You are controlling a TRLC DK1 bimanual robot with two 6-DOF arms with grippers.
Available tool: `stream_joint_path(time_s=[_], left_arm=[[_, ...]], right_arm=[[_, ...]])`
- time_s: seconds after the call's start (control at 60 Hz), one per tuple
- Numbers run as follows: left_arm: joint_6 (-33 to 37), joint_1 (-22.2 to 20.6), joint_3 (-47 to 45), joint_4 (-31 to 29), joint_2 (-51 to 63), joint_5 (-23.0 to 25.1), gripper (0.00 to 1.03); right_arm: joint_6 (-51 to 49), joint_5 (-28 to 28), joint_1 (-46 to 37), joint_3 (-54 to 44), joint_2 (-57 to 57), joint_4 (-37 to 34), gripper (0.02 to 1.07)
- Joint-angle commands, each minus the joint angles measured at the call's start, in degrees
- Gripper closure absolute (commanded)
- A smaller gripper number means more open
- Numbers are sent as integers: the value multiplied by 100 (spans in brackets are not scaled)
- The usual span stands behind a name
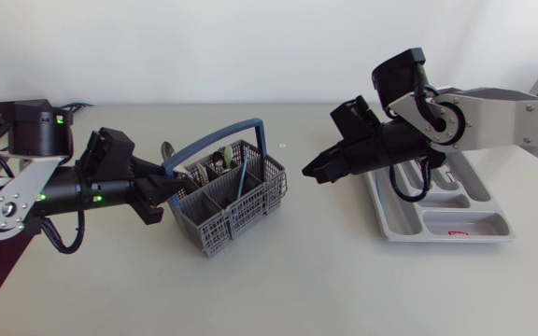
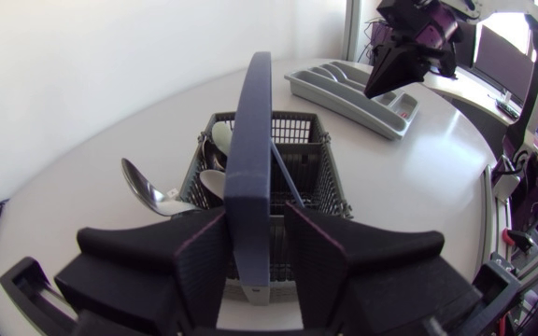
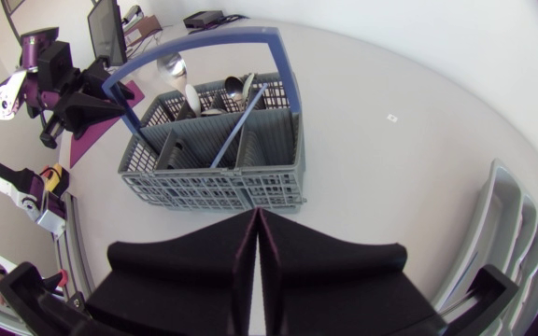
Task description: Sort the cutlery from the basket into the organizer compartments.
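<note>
The grey mesh basket (image 1: 234,207) stands left of the table's middle, its blue handle (image 1: 215,142) raised. My left gripper (image 1: 169,191) is half open around that handle (image 2: 250,159), one finger on each side. Spoons (image 2: 148,187) and a blue-handled piece (image 3: 236,126) stick out of the basket (image 3: 222,173). My right gripper (image 1: 312,171) hovers shut and empty between the basket and the grey organizer (image 1: 479,224). From its own wrist view the right gripper (image 3: 255,215) points at the basket's near wall. The organizer (image 2: 344,89) lies beneath my right arm.
A small white mark (image 1: 281,146) sits on the table behind the basket. A red-and-white label (image 1: 458,233) lies in the organizer's front compartment. Bare tabletop stretches in front of the basket and between it and the organizer.
</note>
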Motion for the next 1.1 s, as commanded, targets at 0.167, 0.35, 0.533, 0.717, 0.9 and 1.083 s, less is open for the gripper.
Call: stream_joint_path(time_s=[0.167,0.35,0.533,0.717,0.9,1.083], left_arm=[[120,40,-186,-320,-881,64,35],[358,858,-133,-285,-934,240,52],[586,1719,-45,199,-55,548,80],[700,1816,262,779,1237,548,96],[718,1684,825,1007,2485,565,98],[700,1455,1115,1016,2925,759,97]], right_arm=[[-143,32,54,-233,-75,59,101],[-196,85,194,-250,57,59,101],[-213,146,291,-206,312,173,101],[-213,173,414,-145,566,261,101],[-205,278,625,-74,856,349,101],[-187,375,730,101,1138,402,101]])
